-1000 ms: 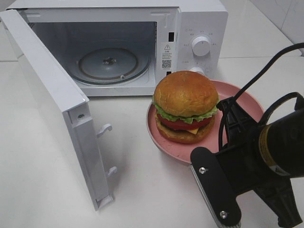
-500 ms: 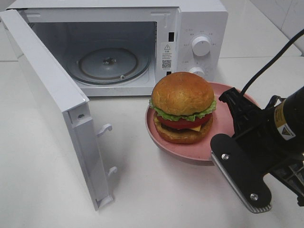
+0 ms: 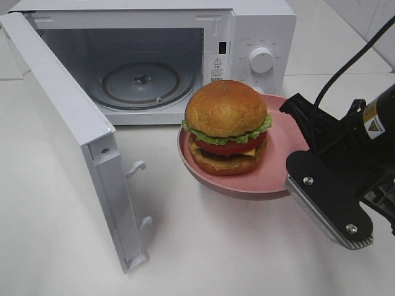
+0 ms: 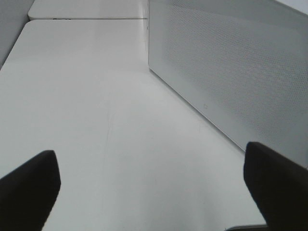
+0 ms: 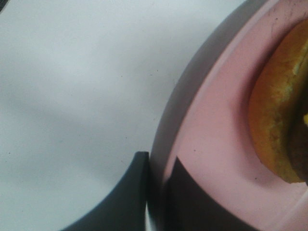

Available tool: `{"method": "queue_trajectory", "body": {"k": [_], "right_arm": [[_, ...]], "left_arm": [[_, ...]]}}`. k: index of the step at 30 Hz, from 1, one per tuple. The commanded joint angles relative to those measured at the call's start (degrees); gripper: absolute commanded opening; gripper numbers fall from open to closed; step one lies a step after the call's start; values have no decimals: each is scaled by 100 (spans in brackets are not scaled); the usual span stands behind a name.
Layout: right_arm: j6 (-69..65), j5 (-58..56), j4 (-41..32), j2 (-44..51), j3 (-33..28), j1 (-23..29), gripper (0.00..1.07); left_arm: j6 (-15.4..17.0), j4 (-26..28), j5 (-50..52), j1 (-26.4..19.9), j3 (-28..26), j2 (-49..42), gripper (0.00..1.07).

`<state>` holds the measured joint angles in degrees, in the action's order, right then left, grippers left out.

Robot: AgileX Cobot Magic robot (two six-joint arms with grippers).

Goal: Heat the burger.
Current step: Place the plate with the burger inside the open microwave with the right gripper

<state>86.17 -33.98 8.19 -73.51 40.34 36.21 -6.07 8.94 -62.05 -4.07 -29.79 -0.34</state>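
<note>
Golden-brown, tall layered burger point(image 3: 226, 126) sits on a round pink plate point(image 3: 281, 142) just before the open white microwave point(image 3: 259, 37). My wrist view shows my right gripper point(image 5: 156, 192) pinching the plate's rim. My left gripper point(image 4: 154, 192) gapes wide, empty.

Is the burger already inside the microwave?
No, the burger sits on the pink plate in front of the open microwave.

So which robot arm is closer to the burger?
Right. The right fingers grip the pink plate's rim beside the burger. The left fingers hang open over the table beside the microwave.
</note>
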Motion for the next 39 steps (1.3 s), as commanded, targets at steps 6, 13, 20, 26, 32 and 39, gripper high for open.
{"method": "queue_trajectory", "body": {"k": [6,13,20,26,32,39], "right_arm": [[550,275,-418,86,149,-23,0],[556,441,-441,63,160,-23,0],[550,567,-533,-264,418,-23,0],[550,762,-619,-659,693,-23,0],[550,905,-613,-1060,1060,-23,0],[550,1003,-613,-1335,1381,-23,0]], "left_arm": [[23,11,74,-17,17,-103,96],[23,11,74,-17,17,-103,96],[23,11,74,-17,17,-103,96],[23,11,74,-17,17,-103,96],[23,11,74,-17,17,-103,96],[23,11,74,-17,17,-103,96]]}}
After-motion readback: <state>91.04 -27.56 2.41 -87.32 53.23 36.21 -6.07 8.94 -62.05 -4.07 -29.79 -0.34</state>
